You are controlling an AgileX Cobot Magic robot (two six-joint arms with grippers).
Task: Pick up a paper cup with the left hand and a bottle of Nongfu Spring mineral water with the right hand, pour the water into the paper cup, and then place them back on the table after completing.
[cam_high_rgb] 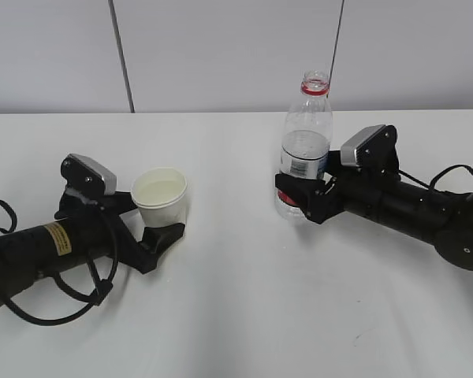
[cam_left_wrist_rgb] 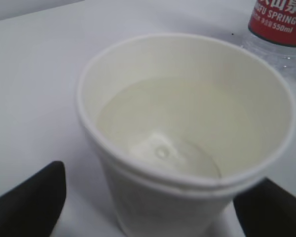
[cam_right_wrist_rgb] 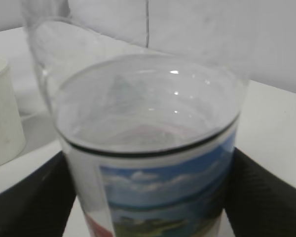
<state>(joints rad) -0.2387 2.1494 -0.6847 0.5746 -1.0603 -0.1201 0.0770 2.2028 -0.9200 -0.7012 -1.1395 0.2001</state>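
On the white flat table (cam_high_rgb: 236, 315), the white paper cup (cam_high_rgb: 161, 197) holding clear water (cam_left_wrist_rgb: 158, 133) stands upright left of centre between the spread black forks of the left hand (cam_high_rgb: 154, 224), while the right hand's open fingers stand around the uncapped clear plastic Nongfu Spring bottle (cam_high_rgb: 306, 146), upright right of centre.

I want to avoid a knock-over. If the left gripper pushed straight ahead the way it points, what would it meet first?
The paper cup, standing between the left gripper's fingers; farther on, probably the water bottle.
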